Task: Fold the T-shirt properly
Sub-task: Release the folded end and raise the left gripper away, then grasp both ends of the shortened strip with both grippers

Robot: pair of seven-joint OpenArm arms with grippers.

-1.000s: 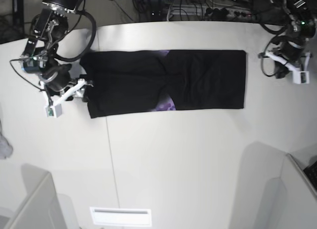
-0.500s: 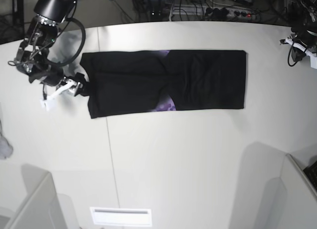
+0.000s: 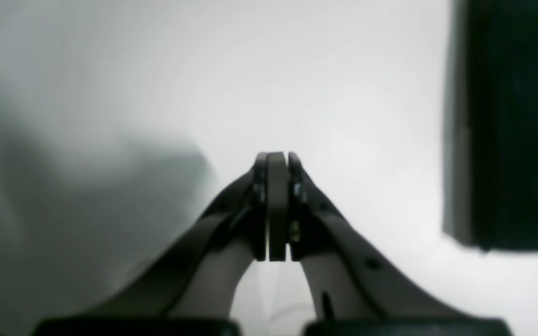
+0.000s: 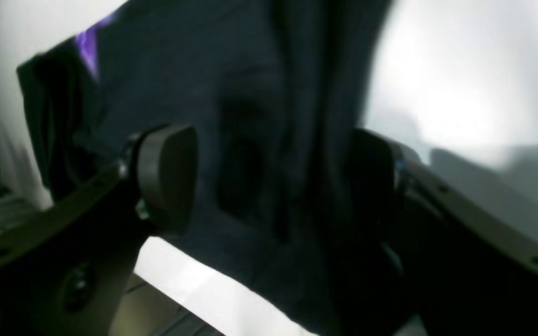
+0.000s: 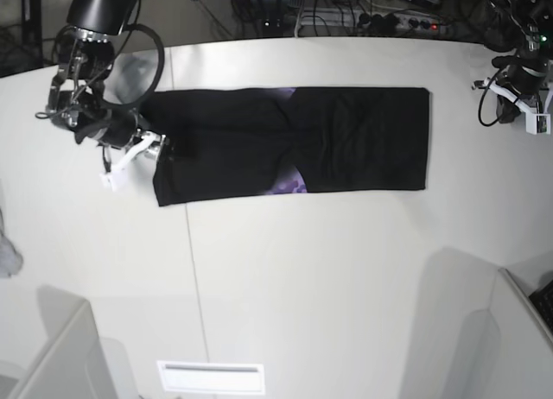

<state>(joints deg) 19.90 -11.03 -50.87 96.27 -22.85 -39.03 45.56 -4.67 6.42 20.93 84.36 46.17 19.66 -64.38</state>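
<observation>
The right gripper (image 4: 269, 186) hangs with its 2 fingers (image 4: 168, 177) spread apart over the left end of the black T-shirt (image 5: 289, 140), which lies folded into a long strip on the white table (image 5: 302, 278). The left gripper (image 3: 277, 205) is pressed together, empty, well beyond the shirt's other end.

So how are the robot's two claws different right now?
The left gripper is shut with nothing in it; the right gripper is open.
The left gripper is over bare table, away from the T-shirt; the right gripper is at the T-shirt's end, cloth between its fingers.
Both have dark fingers.
</observation>
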